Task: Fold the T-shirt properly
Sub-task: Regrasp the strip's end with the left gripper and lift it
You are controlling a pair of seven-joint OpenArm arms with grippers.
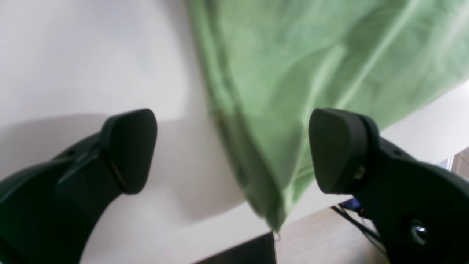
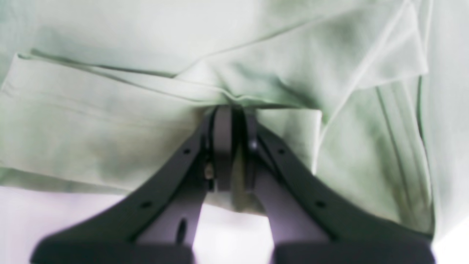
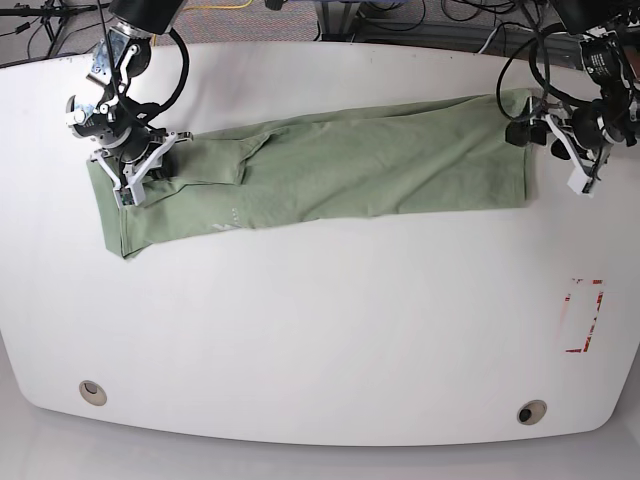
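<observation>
Left tool point(image 1: 234, 150) jaws apart; right tool point(image 2: 231, 146) clamps T-shirt point(image 3: 350, 170), long axis crosswise.

shirt: T-shirt point(image 3: 330, 165) lies flat on the table point(image 3: 320, 330) as a long green band, running 9 to 3 o'clock, 3 o'clock end slightly higher
fold: folded lengthwise; small white logo faces up toward the 9 o'clock end
right gripper point(image 3: 140, 165): at 10 o'clock, down on the shirt's 9 o'clock end, fabric bunched around it
left gripper point(image 3: 548, 133): at 2 o'clock, at the shirt's 3 o'clock edge, fingers spread, holding no fabric
table marks: red outline at 4 o'clock; round grommets point(image 3: 92, 392) at 7 and 5 o'clock
background: cables point(image 3: 470, 12) along 12 o'clock edge
</observation>
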